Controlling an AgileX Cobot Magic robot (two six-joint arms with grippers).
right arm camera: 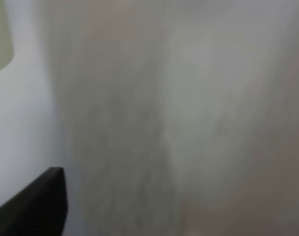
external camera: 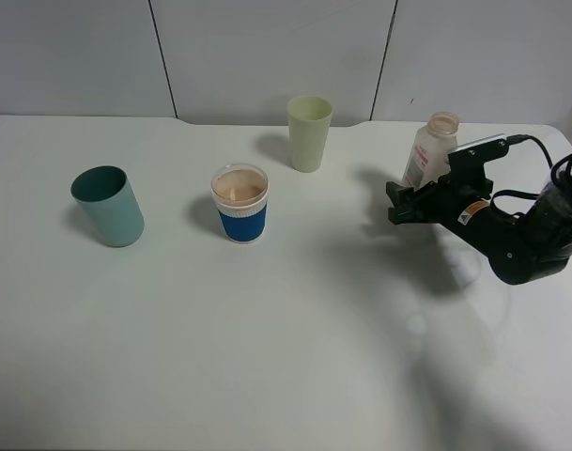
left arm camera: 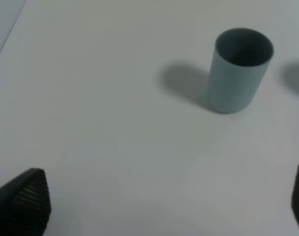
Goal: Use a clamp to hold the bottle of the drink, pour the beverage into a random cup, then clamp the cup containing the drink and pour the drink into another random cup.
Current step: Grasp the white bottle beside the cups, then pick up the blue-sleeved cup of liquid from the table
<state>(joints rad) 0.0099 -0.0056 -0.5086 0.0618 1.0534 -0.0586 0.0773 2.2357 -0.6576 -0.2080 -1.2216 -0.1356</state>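
The bottle (external camera: 431, 150) is standing upright at the far right of the worktop (external camera: 267, 366), looking nearly empty. The drink (external camera: 239, 191) is sitting in the blue-banded cup (external camera: 239, 211) near the middle. The right arm (external camera: 520, 244) is holding its jaws just beside the bottle's lower half. I cannot tell whether they are pinching it or parting, since the right wrist view is showing only a blurred wall of plastic. The left jaws are standing spread wide, pinching nothing, facing the teal cup (left arm camera: 240, 71). I am judging two hazards: a jaw catching the light bottle on withdrawal and toppling it, and a hard squeeze on the full cup slopping drink before it reaches the slim pale green tumbler (external camera: 309, 132). I am counting one bottle, three cups and two pairs of jaws.
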